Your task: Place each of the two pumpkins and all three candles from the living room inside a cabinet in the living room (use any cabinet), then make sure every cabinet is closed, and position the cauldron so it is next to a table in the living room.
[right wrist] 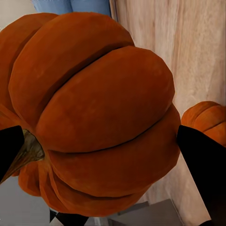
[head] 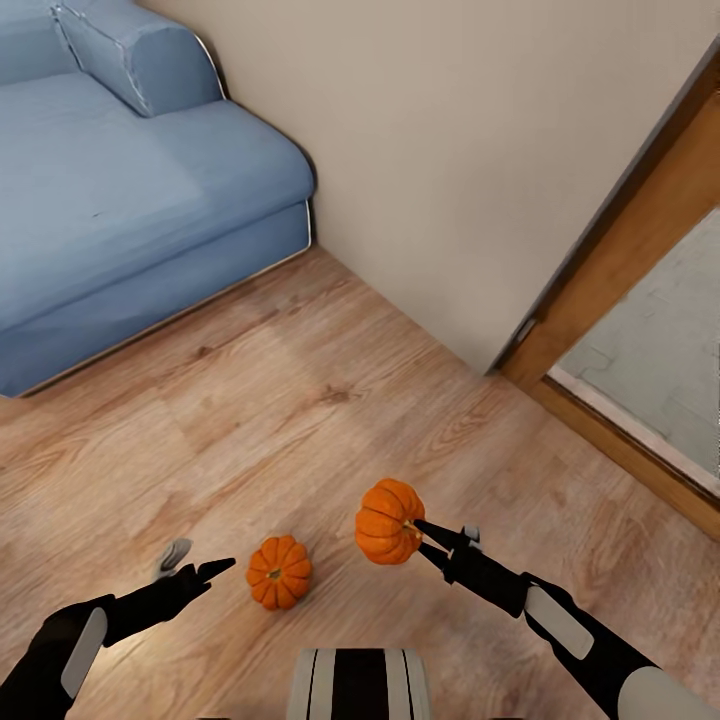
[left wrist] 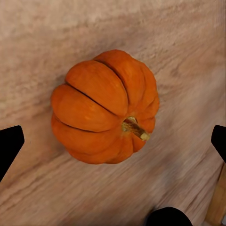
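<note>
Right claw clamps a pumpkin held aloft; left claw hangs low, spread wide.

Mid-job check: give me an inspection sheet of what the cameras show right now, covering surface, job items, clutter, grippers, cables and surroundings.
Surface: light wood-plank floor, bare around the items.
Job's things: held pumpkin lifted off the floor in the right gripper; floor pumpkin resting on the planks, stem pointing up.
Clutter: nothing seen.
Grippers: right gripper shut on the held pumpkin, fingers either side of it in the right wrist view; left gripper open, beside the floor pumpkin, which sits centred between the fingertips in the left wrist view, not yet touched.
Cables: nothing seen.
Surroundings: blue sofa ahead on the left, beige wall, wooden door frame on the right.
</note>
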Controlling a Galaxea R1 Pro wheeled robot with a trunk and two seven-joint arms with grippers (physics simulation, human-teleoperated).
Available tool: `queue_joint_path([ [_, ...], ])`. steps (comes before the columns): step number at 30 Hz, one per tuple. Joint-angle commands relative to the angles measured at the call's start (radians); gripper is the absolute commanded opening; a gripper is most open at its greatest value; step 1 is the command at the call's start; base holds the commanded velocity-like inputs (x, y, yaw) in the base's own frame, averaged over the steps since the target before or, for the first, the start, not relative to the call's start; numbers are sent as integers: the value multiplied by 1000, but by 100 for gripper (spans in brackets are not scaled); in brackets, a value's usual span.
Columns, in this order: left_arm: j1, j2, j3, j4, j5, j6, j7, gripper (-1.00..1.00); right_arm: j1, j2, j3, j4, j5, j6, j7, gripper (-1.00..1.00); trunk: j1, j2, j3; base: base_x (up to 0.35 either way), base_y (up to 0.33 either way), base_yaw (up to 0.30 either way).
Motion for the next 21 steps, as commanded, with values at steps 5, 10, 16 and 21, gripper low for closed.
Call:
queue_joint_path([
  [5,0,0,3,-1,2,6,-3,100,-1,0,5,0,-11,7,2,-100,0,0,-1,0,-104,0],
  [10,0,0,3,-1,2,6,-2,100,-1,0,5,0,-11,7,1,-100,0,0,-1,0,-18,0],
  [16,0,0,3,-1,2,6,-1,100,-1,0,5,0,-11,7,1,-100,0,0,-1,0,-103,0],
  [21,0,0,3,-1,2,6,0,100,-1,0,5,0,-11,7,1,-100,0,0,-1,0,-11,0],
])
